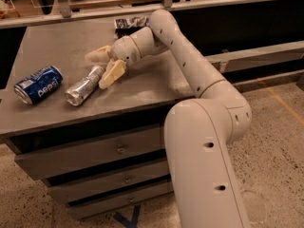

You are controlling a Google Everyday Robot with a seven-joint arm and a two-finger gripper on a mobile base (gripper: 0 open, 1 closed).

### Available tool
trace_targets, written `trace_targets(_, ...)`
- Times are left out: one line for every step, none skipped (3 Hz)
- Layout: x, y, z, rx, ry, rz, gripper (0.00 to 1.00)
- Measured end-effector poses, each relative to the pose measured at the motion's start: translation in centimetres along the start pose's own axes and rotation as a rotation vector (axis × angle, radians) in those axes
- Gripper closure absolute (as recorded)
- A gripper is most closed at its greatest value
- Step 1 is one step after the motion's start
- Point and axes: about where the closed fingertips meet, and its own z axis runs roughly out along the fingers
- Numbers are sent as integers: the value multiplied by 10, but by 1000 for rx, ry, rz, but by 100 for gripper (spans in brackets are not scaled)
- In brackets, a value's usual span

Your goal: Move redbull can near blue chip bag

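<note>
The redbull can (pixel 84 86), slim and silver, lies on its side on the grey cabinet top (pixel 52 46), right of the Pepsi can. My gripper (pixel 103 64) is open, its cream fingers (pixel 111 74) spread around the can's upper end, one on each side. The blue chip bag (pixel 129 23) lies at the back of the cabinet top, partly hidden behind my arm.
A fat blue Pepsi can (pixel 38 84) lies on its side at the left, close to the redbull can. A rail (pixel 95 14) runs behind the cabinet. Drawers (pixel 95 151) face front below. My arm's large base link (pixel 209 165) stands at the right.
</note>
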Motion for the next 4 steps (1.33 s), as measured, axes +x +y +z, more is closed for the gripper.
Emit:
trace_targets(-2,5,5,-26,-22,-4,39)
trace_targets(-6,9,8,-48,-27,-20,63)
trace_targets(-12,14,9,-57,-21,-34,87)
trace_targets(-14,20,0,-25,-15,-37,100)
